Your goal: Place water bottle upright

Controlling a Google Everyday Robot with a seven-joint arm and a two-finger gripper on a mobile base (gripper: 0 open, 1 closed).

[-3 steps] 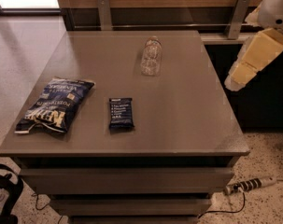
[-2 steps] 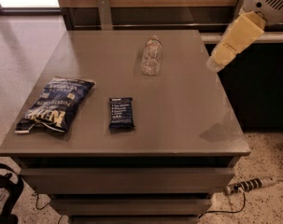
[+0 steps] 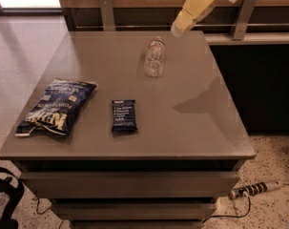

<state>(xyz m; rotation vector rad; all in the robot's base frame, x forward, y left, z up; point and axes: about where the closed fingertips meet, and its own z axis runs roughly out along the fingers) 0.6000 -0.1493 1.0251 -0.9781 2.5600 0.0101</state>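
The water bottle [image 3: 155,57] is a small clear ribbed bottle. It lies on its side on the grey table [image 3: 191,123], near the far edge, with its cap end pointing away from me. My gripper [image 3: 181,24] comes in from the upper right on a cream-coloured arm. It hangs above the table's far edge, a little right of and beyond the bottle, apart from it. It holds nothing that I can see.
A dark blue chip bag [image 3: 56,108] lies at the table's left. A dark snack bar [image 3: 123,114] lies left of the middle. A wooden wall with metal brackets [image 3: 106,12] runs behind the table. A power strip [image 3: 251,190] lies on the floor at lower right.
My arm has swung left and up from the table's right side to above its far edge, closer to the bottle. The bottle, bag and bar have not moved.
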